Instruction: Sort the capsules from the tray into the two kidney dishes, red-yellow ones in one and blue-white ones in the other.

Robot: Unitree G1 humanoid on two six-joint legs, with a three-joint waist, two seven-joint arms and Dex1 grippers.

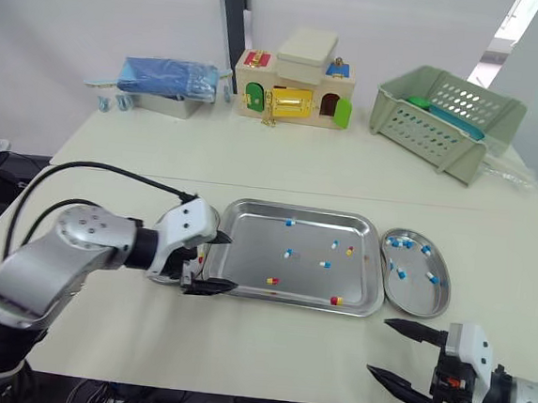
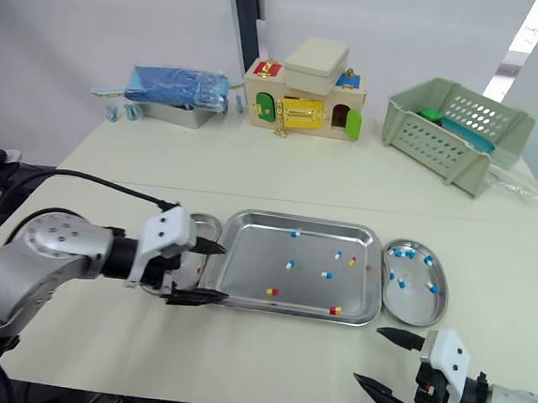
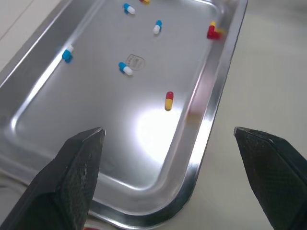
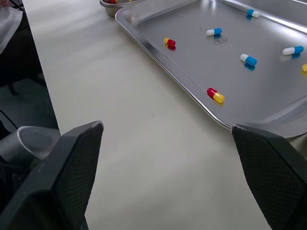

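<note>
Stainless rectangular tray (image 1: pixel 246 247) holds several unsorted blue-white capsules (image 1: pixel 289 253) and red-yellow capsules (image 1: pixel 272 280); steel kidney dish (image 1: pixel 413 294) holds blue-white ones. I find left gripper (image 1: pixel 229 262) and right gripper (image 1: pixel 381 346) released, empty.

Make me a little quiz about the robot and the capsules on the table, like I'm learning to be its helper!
1. True or false: the right hand is holding a capsule.
2. How many red-yellow capsules lie in the tray?
3. Which sort lies in the dish on the robot's right? A: red-yellow. B: blue-white capsules. C: green.
Key: 1 false, it is open and empty. 2 three. 3 B.
</note>
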